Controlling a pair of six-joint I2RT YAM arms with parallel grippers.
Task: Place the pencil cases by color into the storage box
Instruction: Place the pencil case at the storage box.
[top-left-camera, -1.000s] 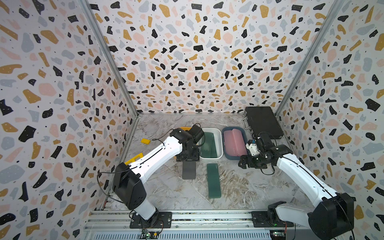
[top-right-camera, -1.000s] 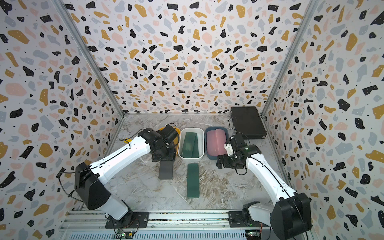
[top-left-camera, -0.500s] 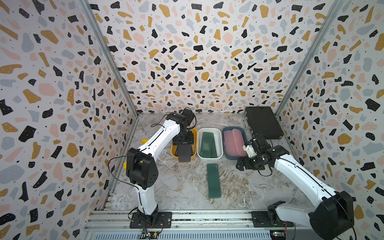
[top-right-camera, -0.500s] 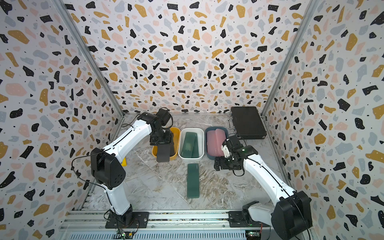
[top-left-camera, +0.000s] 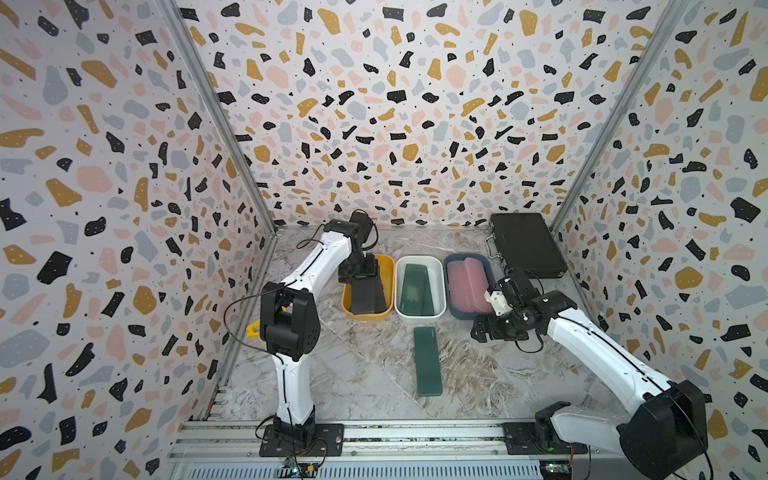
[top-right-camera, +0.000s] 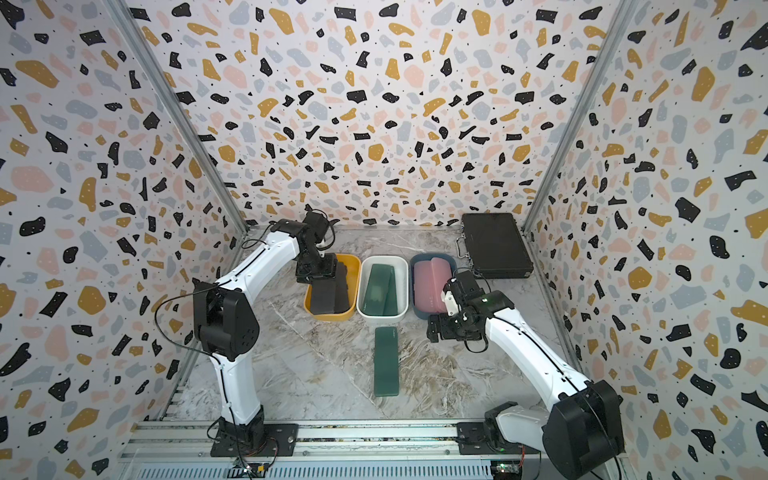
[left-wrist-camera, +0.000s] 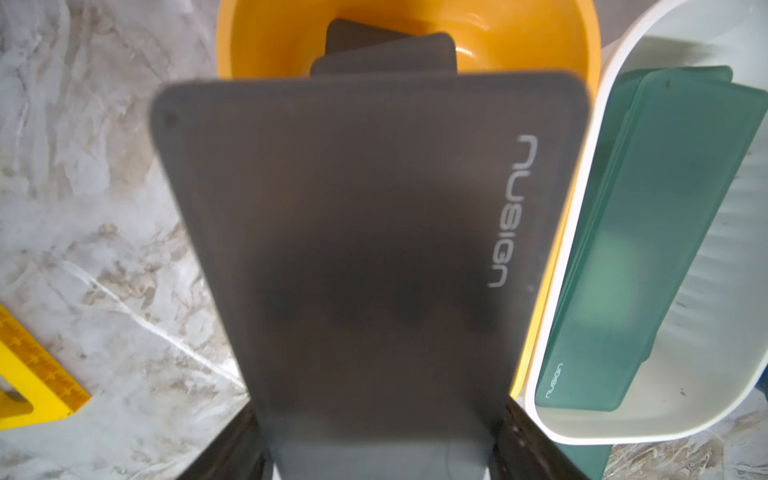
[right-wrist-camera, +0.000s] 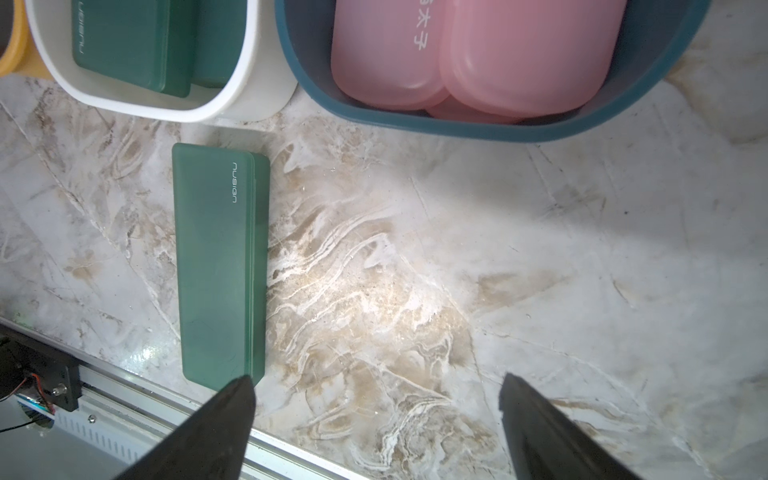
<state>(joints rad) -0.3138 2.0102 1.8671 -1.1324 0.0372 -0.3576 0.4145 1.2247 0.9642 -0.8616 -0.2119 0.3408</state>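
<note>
My left gripper (top-left-camera: 359, 272) (left-wrist-camera: 382, 449) is shut on one end of a black pencil case (top-left-camera: 365, 296) (left-wrist-camera: 365, 249). It holds the case lengthwise over the yellow storage box (top-left-camera: 367, 317) (left-wrist-camera: 519, 41), where two more black cases (left-wrist-camera: 386, 50) lie. Two green cases (top-left-camera: 417, 286) (left-wrist-camera: 665, 208) lie in the white box (top-left-camera: 419, 320) and pink cases (top-left-camera: 467, 286) (right-wrist-camera: 478, 54) in the blue box (top-left-camera: 448, 291) (right-wrist-camera: 498, 129). Another green case (top-left-camera: 428, 360) (top-right-camera: 386, 360) (right-wrist-camera: 220, 266) lies flat on the table in front of the white box. My right gripper (top-left-camera: 478, 330) (right-wrist-camera: 376, 382) hovers open and empty, right of that case.
A large black briefcase (top-left-camera: 528, 245) lies at the back right corner. A yellow plastic piece (top-left-camera: 252, 330) (left-wrist-camera: 33, 374) sits by the left wall. The metal rail (top-left-camera: 415, 432) runs along the front edge. The three boxes stand side by side in a row.
My left arm carried the black case from the table in front of the boxes to over the yellow box. My right gripper stayed nearly still by the front of the blue box.
</note>
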